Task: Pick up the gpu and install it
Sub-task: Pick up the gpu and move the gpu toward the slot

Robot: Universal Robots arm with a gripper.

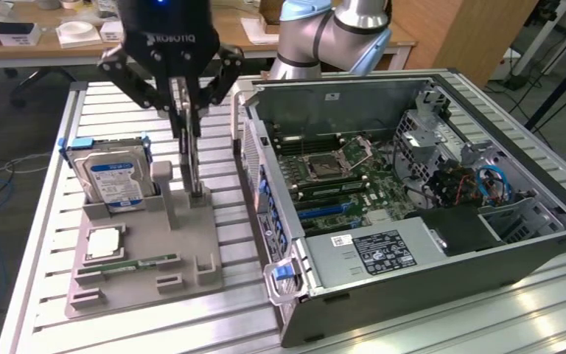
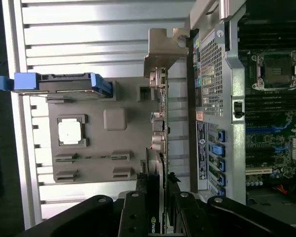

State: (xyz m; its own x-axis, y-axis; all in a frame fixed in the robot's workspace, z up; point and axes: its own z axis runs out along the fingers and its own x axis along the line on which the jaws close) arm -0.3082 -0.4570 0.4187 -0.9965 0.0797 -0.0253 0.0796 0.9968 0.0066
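The gpu (image 1: 192, 158) is a thin dark card standing on edge, upright over the grey holder tray (image 1: 194, 276). My gripper (image 1: 186, 122) is shut on its upper part. Its lower end sits at the tray's slot post, and I cannot tell whether it has lifted clear. In the wrist view the gpu (image 2: 158, 143) runs edge-on away from my gripper (image 2: 158, 212), with its silver bracket (image 2: 164, 47) at the far end. The open computer case (image 1: 362, 258) lies at the exterior view's right, its motherboard (image 1: 347, 181) exposed.
On the tray stand a hard drive (image 1: 114, 177) with a blue-white label, a square processor (image 1: 104, 242) and a green memory stick (image 1: 130, 264). The case's rear wall (image 2: 214, 84) is close beside the gpu. The slatted metal table (image 1: 57, 310) lies all around.
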